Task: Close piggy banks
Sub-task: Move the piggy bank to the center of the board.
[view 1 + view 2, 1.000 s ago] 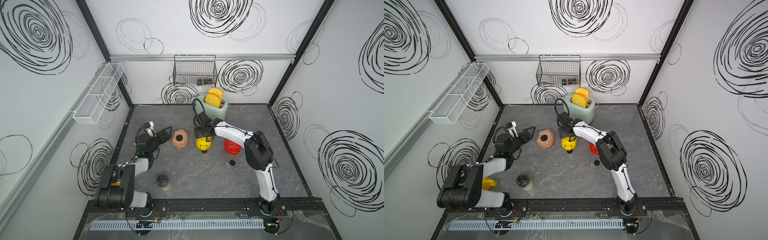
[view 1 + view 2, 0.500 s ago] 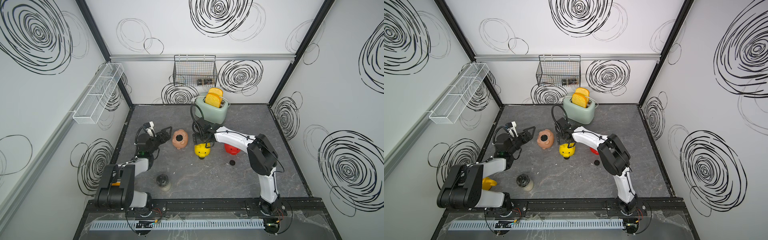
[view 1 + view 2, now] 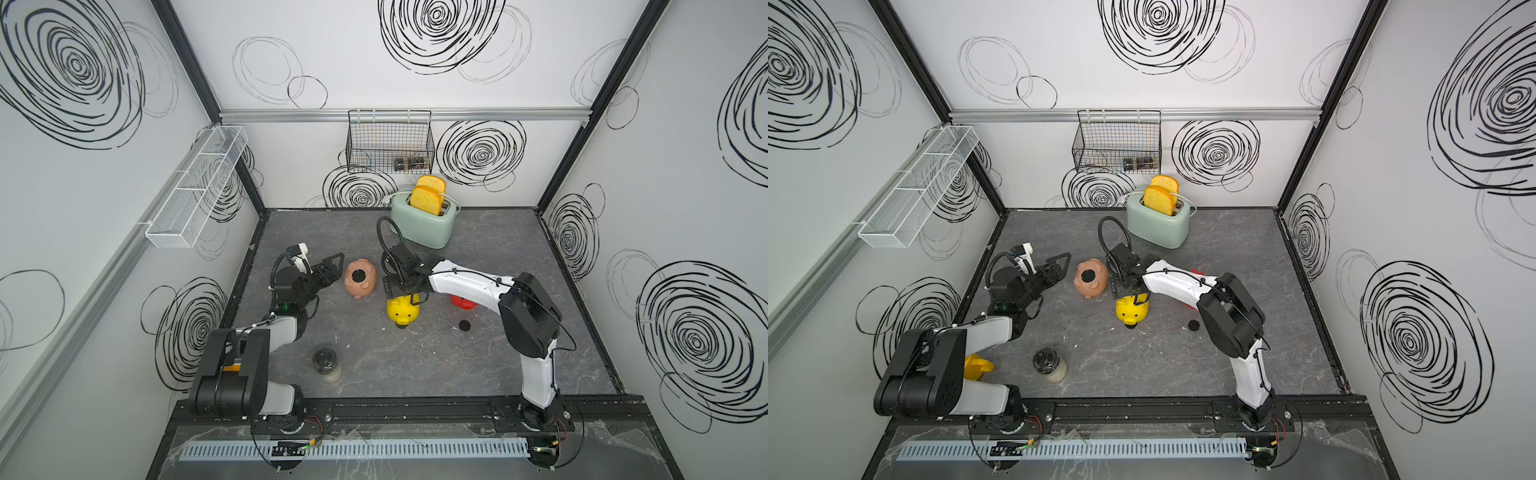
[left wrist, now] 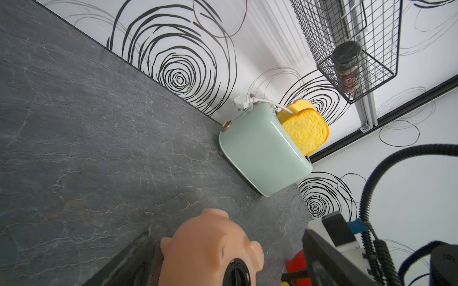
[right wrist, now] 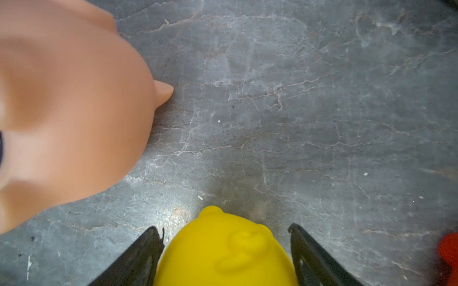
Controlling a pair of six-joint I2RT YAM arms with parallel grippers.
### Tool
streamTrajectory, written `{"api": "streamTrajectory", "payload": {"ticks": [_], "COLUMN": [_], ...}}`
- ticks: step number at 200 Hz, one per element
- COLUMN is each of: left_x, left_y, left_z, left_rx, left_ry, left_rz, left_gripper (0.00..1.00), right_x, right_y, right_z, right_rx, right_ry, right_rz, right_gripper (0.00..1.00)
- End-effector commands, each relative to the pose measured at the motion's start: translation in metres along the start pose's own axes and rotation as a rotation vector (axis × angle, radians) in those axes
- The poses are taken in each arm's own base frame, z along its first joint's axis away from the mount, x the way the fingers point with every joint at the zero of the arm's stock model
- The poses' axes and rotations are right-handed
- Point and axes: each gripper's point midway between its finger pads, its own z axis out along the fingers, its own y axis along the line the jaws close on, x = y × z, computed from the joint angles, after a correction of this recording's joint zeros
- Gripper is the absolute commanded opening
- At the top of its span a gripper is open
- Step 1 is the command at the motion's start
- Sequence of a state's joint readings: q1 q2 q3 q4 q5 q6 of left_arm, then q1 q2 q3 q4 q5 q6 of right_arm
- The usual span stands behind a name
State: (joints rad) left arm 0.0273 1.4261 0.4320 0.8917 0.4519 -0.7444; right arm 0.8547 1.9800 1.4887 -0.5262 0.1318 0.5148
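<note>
The yellow piggy bank (image 3: 402, 311) stands upright mid-table, snout toward the front. My right gripper (image 3: 405, 293) comes down over its back, and its fingers (image 5: 148, 250) press the sides of the yellow body (image 5: 223, 252). The pale pink piggy bank (image 3: 359, 279) lies on its back with a black plug (image 4: 235, 272) in its belly hole. My left gripper (image 3: 333, 269) stands open just left of it, apart from it. The red piggy bank (image 3: 462, 301) is mostly hidden behind my right arm. A loose black round plug (image 3: 464, 325) lies on the table near it.
A mint-green toaster (image 3: 424, 228) with toast stands at the back wall. A jar (image 3: 327, 365) with a dark lid stands near the front left, and a yellow mug (image 3: 978, 368) sits by my left arm's base. A wire basket (image 3: 390, 141) hangs on the back wall.
My right gripper and the yellow piggy bank have moved together toward the front of the table. The left arm and the pink piggy bank have not moved.
</note>
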Motion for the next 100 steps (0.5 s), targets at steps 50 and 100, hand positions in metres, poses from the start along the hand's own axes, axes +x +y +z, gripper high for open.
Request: {"api": "streamTrajectory", "payload": {"ticks": [50,100], "left_x": [-0.015,-0.016], "left_y": [-0.013,-0.016], "left_z": [-0.003,-0.004], "left_rx": [0.04,0.042], "left_ry": [-0.051,-0.052], "left_rz": [0.031,0.034], "left_gripper": [0.96,0.96], "right_x": [0.05,0.056], "right_y": [0.014,0.02], "right_z": [-0.006,-0.009], "right_rx": [-0.073,-0.107], "right_ry": [0.134,0.148], "right_rz": [-0.141,-0.19], "right_gripper": [0.81,0.8]}}
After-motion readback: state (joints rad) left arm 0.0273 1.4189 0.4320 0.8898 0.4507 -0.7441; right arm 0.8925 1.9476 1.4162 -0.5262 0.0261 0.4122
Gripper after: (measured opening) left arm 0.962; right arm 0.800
